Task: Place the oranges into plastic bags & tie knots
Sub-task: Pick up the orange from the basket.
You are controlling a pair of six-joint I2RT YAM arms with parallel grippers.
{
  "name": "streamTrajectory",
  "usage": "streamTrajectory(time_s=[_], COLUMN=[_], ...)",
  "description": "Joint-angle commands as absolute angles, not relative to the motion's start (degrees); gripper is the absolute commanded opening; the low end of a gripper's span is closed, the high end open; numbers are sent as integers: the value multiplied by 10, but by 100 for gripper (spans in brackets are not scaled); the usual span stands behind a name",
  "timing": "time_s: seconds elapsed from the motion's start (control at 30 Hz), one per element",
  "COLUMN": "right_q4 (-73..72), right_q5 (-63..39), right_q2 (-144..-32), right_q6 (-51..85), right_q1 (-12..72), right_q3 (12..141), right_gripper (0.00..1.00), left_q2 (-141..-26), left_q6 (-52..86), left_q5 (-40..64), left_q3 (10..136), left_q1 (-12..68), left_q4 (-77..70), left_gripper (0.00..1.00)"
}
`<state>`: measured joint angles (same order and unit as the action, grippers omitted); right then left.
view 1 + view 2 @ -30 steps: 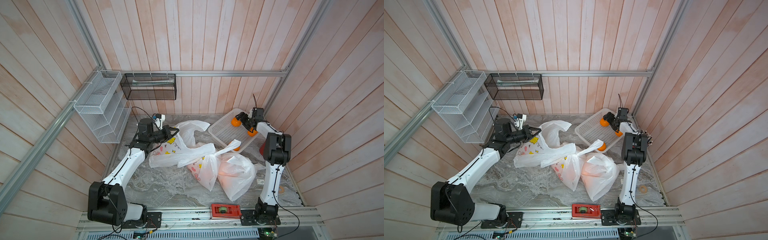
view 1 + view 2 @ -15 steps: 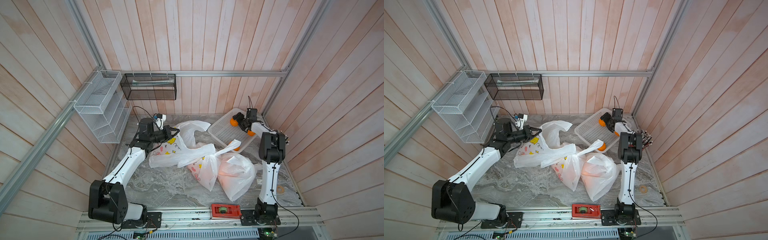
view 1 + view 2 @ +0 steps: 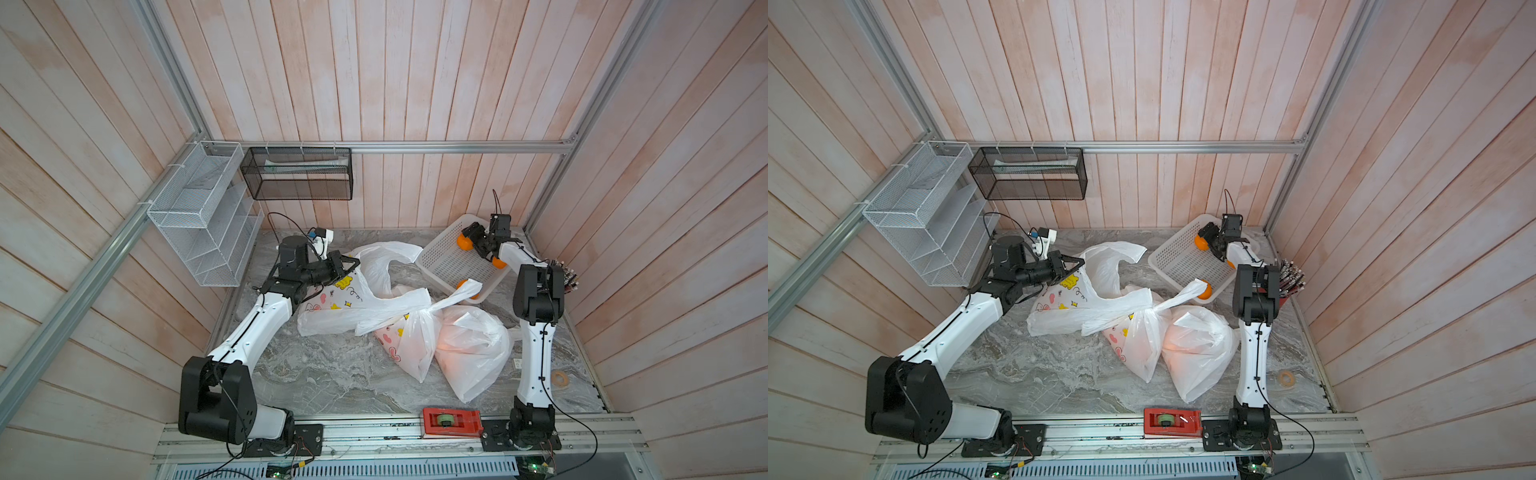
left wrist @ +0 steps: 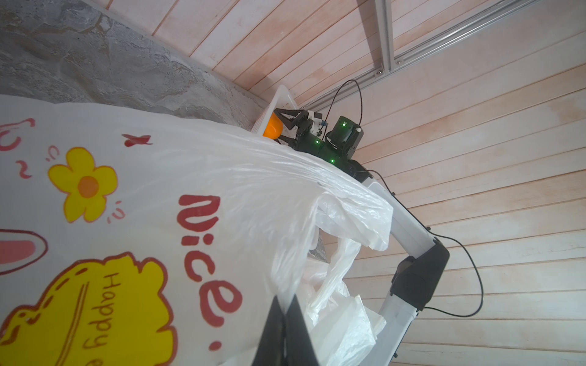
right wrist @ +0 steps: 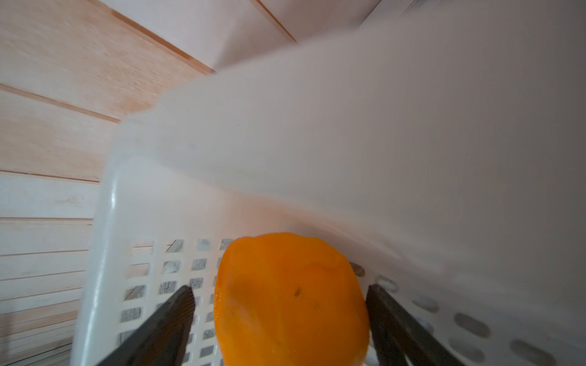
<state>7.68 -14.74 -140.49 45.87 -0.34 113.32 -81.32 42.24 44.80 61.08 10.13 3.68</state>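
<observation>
My left gripper (image 4: 287, 304) (image 3: 351, 264) is shut on the rim of a printed plastic bag (image 3: 332, 307) (image 4: 126, 221), and the bag's mouth is lifted. My right gripper (image 5: 280, 290) (image 3: 473, 239) is open in the far corner of the white basket (image 3: 444, 259). An orange (image 5: 291, 301) (image 3: 464, 242) sits between its fingers, with a gap on one side. Two more oranges (image 3: 498, 262) (image 3: 467, 286) lie in the basket. In the middle, a printed bag (image 3: 411, 345) with a knot (image 3: 430, 309) lies next to a plain filled bag (image 3: 469, 349).
A white wire shelf (image 3: 199, 216) and a black mesh bin (image 3: 297, 174) hang on the walls at the back left. A red tool (image 3: 451, 422) sits on the front rail. A tape roll (image 3: 559, 378) lies front right, and a bundle of sticks (image 3: 565, 276) is beside the right arm.
My right arm has swung a little to the left and farther back, bringing its open fingers around the orange in the basket's corner. The left arm and its bag have not moved.
</observation>
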Motion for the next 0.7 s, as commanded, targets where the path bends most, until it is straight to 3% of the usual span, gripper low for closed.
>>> streamTrajectory(time_s=[0.0, 0.1, 0.3, 0.47, 0.67], right_q4=[120, 115, 104, 85, 26], right_q5=[-139, -140, -142, -135, -142], right_q2=[-1417, -1409, -1389, -1327, -1181], right_q6=[442, 435, 429, 409, 385], right_q1=[9, 12, 12, 9, 4], right_q3=[1128, 1115, 1093, 1049, 906], right_gripper=[86, 81, 50, 48, 48], left_q2=[-811, -806, -800, -792, -792], left_q6=[411, 411, 409, 404, 414], left_q5=[454, 451, 447, 443, 453], left_q3=[622, 619, 617, 615, 611], left_q1=[99, 98, 98, 98, 97], left_q4=[39, 40, 46, 54, 42], left_gripper=[0, 0, 0, 0, 0])
